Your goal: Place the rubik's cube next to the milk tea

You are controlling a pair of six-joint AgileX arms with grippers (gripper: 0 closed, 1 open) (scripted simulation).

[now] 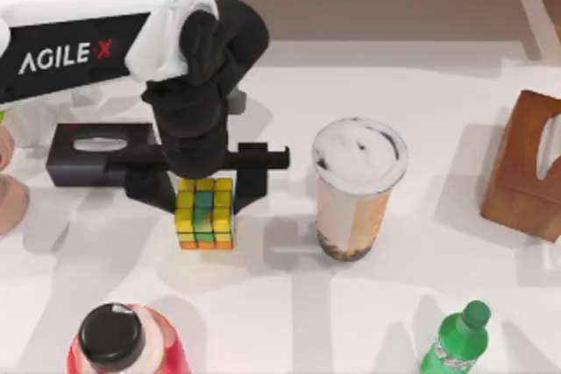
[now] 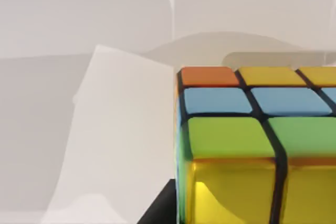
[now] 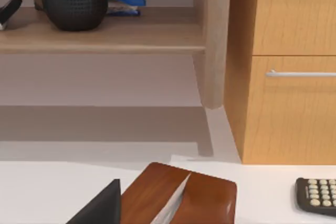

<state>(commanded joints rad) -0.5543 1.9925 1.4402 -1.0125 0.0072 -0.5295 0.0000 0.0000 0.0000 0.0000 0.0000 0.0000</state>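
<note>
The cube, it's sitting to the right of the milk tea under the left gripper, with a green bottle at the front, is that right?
Not quite. In the top view the cube sits to the left of the milk tea, not the right. The rest holds: the left gripper is over it, and the green bottle stands at the front.

black tissue box (image 1: 88,153) at table (image 1: 491,286) left, rear | wooden tissue box (image 1: 526,168) at table's right edge | red bottle, black cap (image 1: 114,339) front-left | green bottle (image 1: 456,339) front-right | calculator (image 3: 316,195) beside wooden box
</note>
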